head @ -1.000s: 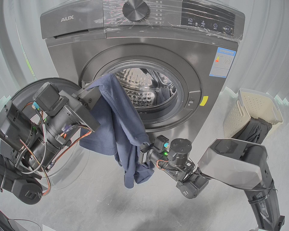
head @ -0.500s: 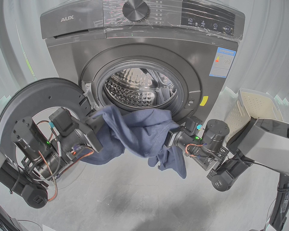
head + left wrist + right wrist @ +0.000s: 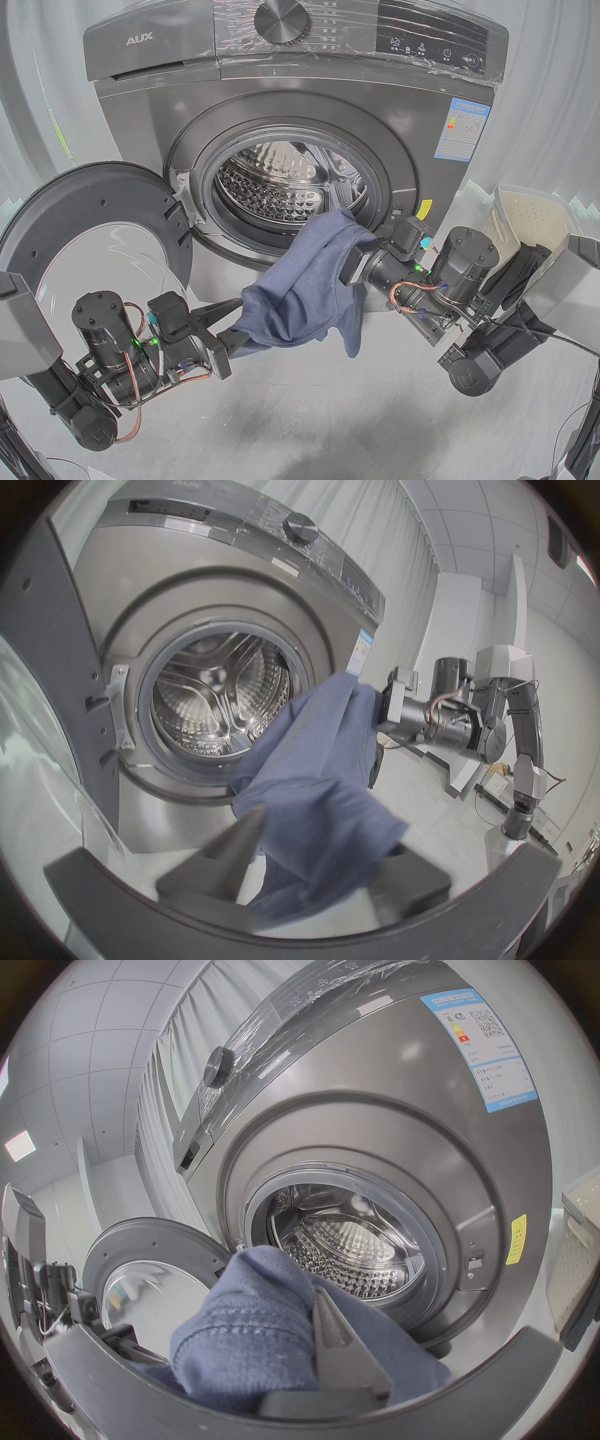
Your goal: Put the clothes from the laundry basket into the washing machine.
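A dark blue garment point(image 3: 300, 294) hangs in front of the washing machine point(image 3: 150, 119), just below its open drum point(image 3: 287, 181). My right gripper point(image 3: 350, 265) is shut on its top end at the lower right rim of the opening; one of its fingers point(image 3: 340, 1354) presses into the bunched cloth point(image 3: 250, 1335). My left gripper point(image 3: 244, 322) is low at the left, open, with the garment's lower corner point(image 3: 319, 774) draped between its spread fingers point(image 3: 219, 861). The cream laundry basket point(image 3: 531, 219) stands at the right with a black garment point(image 3: 522, 275) hanging out.
The round machine door point(image 3: 94, 212) is swung open to the left, just above my left arm. Bare grey floor point(image 3: 312, 412) lies in front of the machine. A curtain point(image 3: 550, 94) hangs behind and beside it.
My left arm has dropped from beside the door to low at the left and its fingers have spread. My right gripper has carried the garment's end up and right to the drum's rim.
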{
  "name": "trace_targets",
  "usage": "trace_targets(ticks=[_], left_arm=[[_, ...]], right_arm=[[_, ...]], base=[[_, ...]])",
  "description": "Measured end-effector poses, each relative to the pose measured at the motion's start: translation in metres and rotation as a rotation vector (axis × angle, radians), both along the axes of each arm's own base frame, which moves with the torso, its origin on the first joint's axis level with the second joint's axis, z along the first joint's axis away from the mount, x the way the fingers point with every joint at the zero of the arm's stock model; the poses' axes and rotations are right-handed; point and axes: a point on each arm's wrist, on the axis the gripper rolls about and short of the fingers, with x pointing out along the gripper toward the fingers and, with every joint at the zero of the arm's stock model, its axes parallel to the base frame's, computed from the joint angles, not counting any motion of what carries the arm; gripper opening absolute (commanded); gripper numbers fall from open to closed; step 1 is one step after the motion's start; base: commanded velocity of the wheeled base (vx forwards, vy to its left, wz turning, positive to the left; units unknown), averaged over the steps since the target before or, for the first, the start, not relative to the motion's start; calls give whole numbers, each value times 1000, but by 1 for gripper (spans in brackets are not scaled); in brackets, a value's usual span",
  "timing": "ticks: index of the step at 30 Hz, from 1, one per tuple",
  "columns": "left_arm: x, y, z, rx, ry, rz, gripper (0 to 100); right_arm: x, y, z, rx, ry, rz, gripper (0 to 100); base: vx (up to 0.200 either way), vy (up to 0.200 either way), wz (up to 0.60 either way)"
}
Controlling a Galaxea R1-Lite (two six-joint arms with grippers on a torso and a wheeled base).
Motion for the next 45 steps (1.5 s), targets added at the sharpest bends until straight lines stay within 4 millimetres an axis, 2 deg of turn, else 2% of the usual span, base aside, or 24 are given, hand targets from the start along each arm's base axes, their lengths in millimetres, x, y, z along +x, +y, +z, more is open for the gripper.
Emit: trace_targets(ticks=[7,17,22,26,35,45], left_arm=[[-5,2,-15,37,61,-7,100],[-31,8,-41,160,146,-119,100],[-38,11,-46,191,165,-142,100],[-34,9,-45,184,152,-137,100],[-6,-2,-24,100,49,-50,100],[1,-7,-21,82,25,-48,100]], right_arm=[[5,5,14,22,-33,7,0],[24,4,35,50,-75,-20,0],[36,0,35,56,-82,-46,0],[38,2,31,52,-78,-46,0],[12,29,9,-5,-21,45,0],[-16,52,7,-16,-8,134,0]], base=[[0,0,0],[0,0,0],[0,0,0],[0,0,0],[0,0,0],[0,0,0]])
